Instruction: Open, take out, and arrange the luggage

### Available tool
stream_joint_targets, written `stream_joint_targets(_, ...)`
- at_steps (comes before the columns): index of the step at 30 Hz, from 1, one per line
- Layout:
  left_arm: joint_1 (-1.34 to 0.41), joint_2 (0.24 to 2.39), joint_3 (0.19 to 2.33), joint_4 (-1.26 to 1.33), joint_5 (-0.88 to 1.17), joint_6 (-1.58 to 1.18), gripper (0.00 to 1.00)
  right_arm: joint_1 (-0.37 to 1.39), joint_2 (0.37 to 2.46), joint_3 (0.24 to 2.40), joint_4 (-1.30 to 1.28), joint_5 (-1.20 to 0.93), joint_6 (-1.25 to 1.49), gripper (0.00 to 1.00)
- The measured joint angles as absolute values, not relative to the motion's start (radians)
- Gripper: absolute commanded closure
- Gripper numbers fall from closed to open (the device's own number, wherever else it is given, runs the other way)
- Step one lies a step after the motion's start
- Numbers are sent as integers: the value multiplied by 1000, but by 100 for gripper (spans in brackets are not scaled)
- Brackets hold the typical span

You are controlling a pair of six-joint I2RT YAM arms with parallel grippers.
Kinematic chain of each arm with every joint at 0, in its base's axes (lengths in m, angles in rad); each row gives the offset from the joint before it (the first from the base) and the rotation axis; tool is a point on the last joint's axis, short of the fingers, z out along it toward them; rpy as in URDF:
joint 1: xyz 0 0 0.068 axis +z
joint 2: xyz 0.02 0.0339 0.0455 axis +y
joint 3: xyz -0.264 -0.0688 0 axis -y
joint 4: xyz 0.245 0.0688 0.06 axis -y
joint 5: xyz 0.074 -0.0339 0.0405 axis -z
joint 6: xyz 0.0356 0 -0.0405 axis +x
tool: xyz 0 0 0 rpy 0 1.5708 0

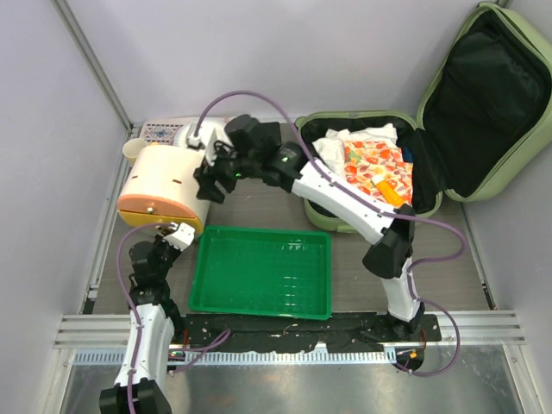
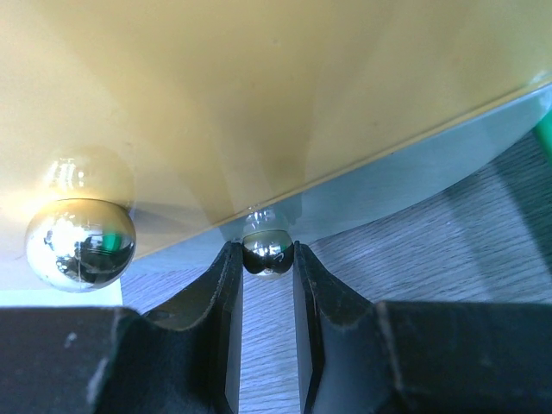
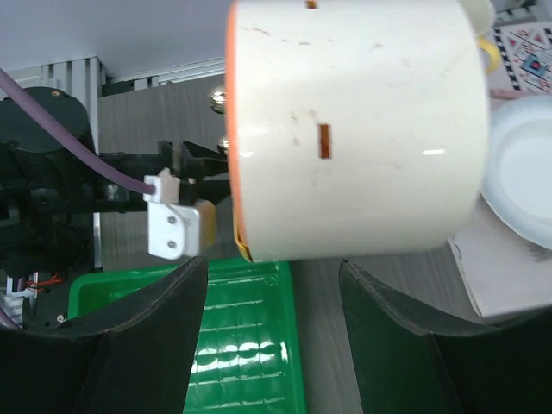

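Note:
The luggage [image 1: 483, 103], a pale green hard-shell suitcase, lies open at the back right with its black-lined lid leaning on the wall. A patterned cloth [image 1: 377, 168] and white fabric lie inside it. A cream-and-orange round-topped chest of drawers stands upright at the left. My left gripper [image 1: 177, 233] is at its front. In the left wrist view the gripper [image 2: 267, 252] is shut on a small metal ball knob [image 2: 267, 255] of a drawer. My right gripper [image 1: 210, 185] is open beside the chest's cream wall [image 3: 354, 129]. Its jaws [image 3: 272, 269] hold nothing.
A flat bright green tray [image 1: 261, 272] lies at the front middle, and also shows in the right wrist view [image 3: 241, 345]. A patterned box [image 1: 159, 132] and a white plate [image 3: 526, 172] sit behind the chest of drawers. A second metal drawer knob is left of my left fingers. Walls close both sides.

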State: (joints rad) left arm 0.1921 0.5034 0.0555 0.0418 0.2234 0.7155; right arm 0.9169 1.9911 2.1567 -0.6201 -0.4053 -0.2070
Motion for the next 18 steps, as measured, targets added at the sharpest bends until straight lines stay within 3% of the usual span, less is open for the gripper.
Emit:
stream_joint_targets(7,192,501,56,39,225,720,100,1034,2085,2247,-611,-344,-253,29)
stream_joint_targets(18,192,501,56,35,229,744,100,1052,2107,2239,-463,-248,-278,28)
